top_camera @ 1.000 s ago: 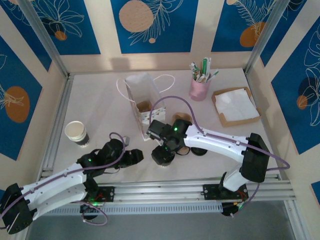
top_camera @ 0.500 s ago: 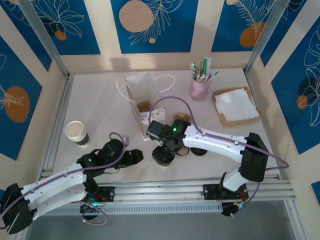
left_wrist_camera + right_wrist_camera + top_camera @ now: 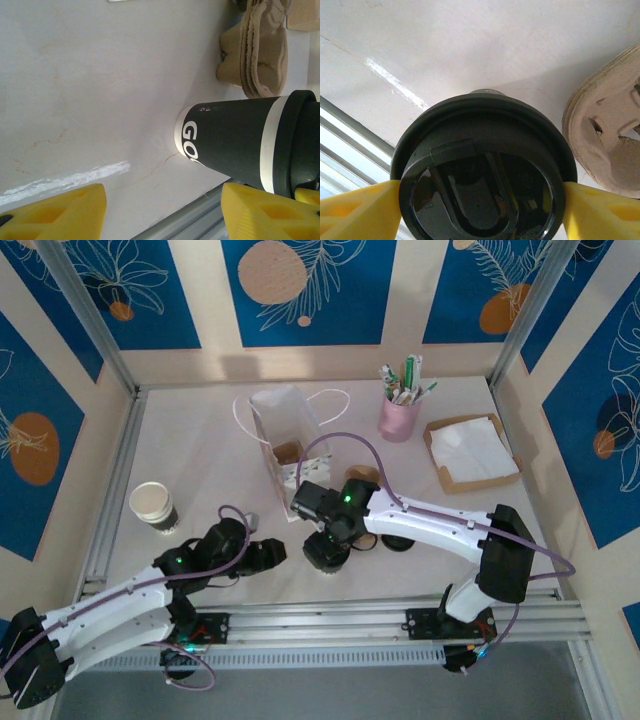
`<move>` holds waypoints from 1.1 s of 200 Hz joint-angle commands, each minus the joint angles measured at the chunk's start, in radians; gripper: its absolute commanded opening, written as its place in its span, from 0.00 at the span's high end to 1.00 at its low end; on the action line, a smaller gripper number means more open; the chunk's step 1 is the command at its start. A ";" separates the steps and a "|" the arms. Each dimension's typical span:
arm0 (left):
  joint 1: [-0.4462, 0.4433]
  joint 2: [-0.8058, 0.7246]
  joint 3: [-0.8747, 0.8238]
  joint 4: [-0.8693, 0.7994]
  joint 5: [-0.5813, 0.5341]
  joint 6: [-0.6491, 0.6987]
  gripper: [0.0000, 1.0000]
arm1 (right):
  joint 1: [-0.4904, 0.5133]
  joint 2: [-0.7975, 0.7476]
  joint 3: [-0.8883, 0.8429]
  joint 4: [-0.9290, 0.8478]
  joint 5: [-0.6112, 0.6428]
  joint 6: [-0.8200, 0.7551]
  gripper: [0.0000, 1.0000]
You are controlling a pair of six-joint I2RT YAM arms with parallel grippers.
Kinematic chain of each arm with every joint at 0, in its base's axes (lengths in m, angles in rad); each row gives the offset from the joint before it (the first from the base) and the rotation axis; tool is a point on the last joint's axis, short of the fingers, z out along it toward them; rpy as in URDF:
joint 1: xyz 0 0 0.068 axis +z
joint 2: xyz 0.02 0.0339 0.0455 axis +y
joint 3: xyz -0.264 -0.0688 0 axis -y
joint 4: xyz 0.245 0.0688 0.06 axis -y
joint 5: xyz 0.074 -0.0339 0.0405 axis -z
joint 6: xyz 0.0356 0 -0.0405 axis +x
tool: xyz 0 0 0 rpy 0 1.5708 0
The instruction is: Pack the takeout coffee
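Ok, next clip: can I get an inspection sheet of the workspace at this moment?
Surface: white table, faint scuffs, no spills seen.
Job's things: coffee upright with its lid on, near the front edge; bag standing behind it.
Clutter: lidless cup at the left; loose lid; pulp carrier; pink cup of sachets; napkin tray.
Hands: right hand over the coffee, fingers against both sides of the lid; left hand open and empty, beside the coffee.
Cables: purple cable arcs up from the right arm beside the bag; a second loop at the left wrist.
Surroundings: blue and cream panels, metal frame posts.
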 commanded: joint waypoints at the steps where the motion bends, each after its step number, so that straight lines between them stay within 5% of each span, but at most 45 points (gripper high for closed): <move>1: -0.010 -0.013 -0.003 -0.016 -0.017 0.006 0.38 | 0.019 -0.011 0.006 -0.003 0.014 0.000 0.20; 148: -0.010 -0.010 0.011 -0.025 -0.019 0.010 0.38 | 0.031 -0.042 -0.032 0.013 0.026 0.031 0.18; 220: -0.010 -0.008 0.012 -0.024 -0.019 0.009 0.38 | 0.036 -0.056 -0.058 0.030 0.028 0.044 0.25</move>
